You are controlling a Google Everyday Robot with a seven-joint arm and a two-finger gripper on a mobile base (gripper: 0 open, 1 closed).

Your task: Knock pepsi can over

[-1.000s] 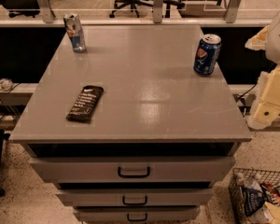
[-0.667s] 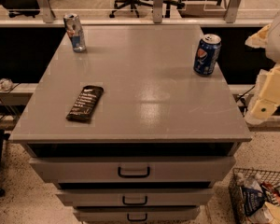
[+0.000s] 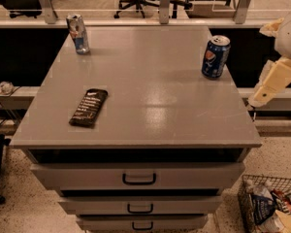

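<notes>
The pepsi can [image 3: 216, 57] is dark blue with a round red-white-blue logo and a silver top. It stands upright near the right edge of the grey cabinet top [image 3: 150, 96], towards the back. My gripper [image 3: 260, 99] is the cream-coloured end of the arm at the right edge of the view. It is off the cabinet's right side, to the right of the can and a little nearer than it, and it touches nothing.
A slimmer silver-and-blue can [image 3: 78, 33] stands at the back left corner. A dark snack bar [image 3: 89, 107] lies front left. Drawers [image 3: 138, 177] are below. A wire basket [image 3: 271, 205] of packets sits on the floor at lower right. Office chairs stand behind.
My gripper has moved slightly left, closer to the cabinet's right edge. The cans and the snack bar have not moved.
</notes>
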